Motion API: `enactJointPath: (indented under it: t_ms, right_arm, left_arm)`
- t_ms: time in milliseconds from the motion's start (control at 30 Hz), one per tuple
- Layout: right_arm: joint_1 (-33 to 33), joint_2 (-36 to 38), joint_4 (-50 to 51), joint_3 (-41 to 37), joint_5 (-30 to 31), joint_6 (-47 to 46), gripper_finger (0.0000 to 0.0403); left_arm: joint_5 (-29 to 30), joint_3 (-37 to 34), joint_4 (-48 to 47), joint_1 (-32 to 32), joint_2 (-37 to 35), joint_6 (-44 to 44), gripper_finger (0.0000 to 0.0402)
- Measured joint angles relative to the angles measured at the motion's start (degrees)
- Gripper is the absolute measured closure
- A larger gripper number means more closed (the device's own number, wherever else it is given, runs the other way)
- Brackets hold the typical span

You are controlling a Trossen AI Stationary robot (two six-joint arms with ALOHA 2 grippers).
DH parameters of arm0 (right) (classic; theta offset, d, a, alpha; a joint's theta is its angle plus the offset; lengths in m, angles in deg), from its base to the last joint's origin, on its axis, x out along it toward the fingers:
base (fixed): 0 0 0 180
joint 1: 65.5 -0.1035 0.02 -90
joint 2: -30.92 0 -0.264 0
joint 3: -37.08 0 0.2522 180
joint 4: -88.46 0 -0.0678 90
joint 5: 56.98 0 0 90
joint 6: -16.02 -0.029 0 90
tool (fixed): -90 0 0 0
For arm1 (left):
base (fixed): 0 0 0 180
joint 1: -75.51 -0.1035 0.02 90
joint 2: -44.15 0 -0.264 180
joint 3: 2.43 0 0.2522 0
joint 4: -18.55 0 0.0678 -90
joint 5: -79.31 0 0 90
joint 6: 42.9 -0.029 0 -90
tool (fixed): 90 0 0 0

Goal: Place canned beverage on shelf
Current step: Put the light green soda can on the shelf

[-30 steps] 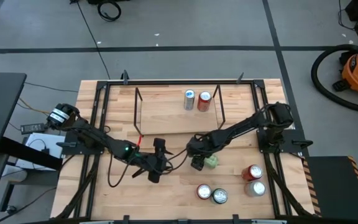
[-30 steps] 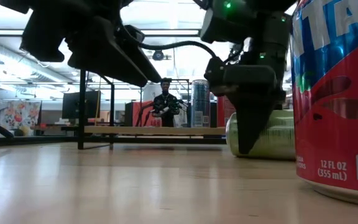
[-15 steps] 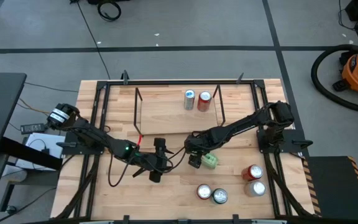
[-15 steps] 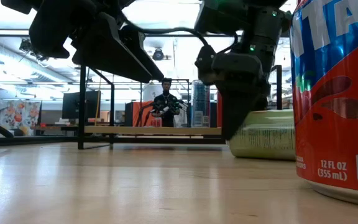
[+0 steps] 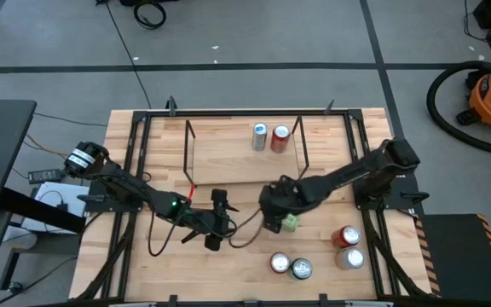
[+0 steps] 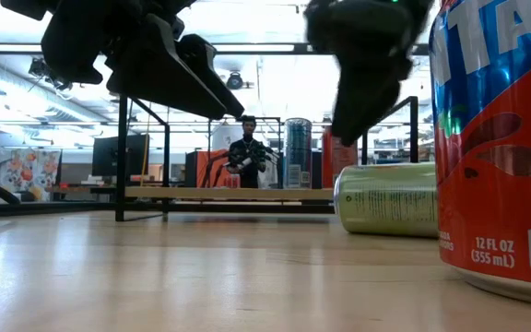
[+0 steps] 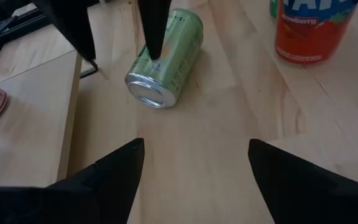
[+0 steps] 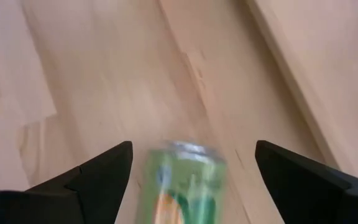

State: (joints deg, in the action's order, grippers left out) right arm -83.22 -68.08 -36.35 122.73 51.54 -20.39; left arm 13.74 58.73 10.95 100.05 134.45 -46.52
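Observation:
A green can (image 5: 290, 222) lies on its side on the table, near the middle; it also shows in the left wrist view (image 7: 165, 59) and the low view (image 6: 390, 198). My right gripper (image 5: 271, 220) hangs open just above the can's left end, clear of it (image 6: 362, 101); the can (image 8: 182, 180) shows below its spread fingers. My left gripper (image 5: 224, 220) stands open farther left, pointing at the can with nothing between its fingers. The shelf (image 5: 228, 162) stands at the far middle, with a blue can (image 5: 260, 136) and a red can (image 5: 280, 138) upright on its wood deck.
Near the right front stand a red can (image 5: 345, 236) and a silver can (image 5: 350, 257), with two more cans (image 5: 290, 266) at the front middle. The red can (image 6: 501, 148) looms close in the low view. A black frame (image 5: 143, 119) edges the table.
My right gripper has risen from beside the green can, where its fingers reached down to the table, to above the can, and has turned as it rose. The green can lies where it was. My left gripper has kept still.

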Motion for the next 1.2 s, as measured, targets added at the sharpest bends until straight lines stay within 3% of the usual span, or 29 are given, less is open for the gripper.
enactJointPath:
  t_ms: [367,867,1200]
  right_arm:
    - [-12.01,4.72,-6.33,-10.80,14.61,-12.50,0.0052]
    - [-16.79,4.65,-9.67,-18.09,15.21,-22.55,0.0052]
    - [-20.12,4.61,-9.58,-18.11,20.92,-25.15,0.0052]
  left_arm:
    - [0.22,0.00,0.41,0.00,0.00,-0.59,0.0102]
    - [0.24,0.00,0.48,0.02,0.00,-0.10,0.0102]
    - [-0.18,0.36,-0.42,0.09,0.00,1.55,0.0102]
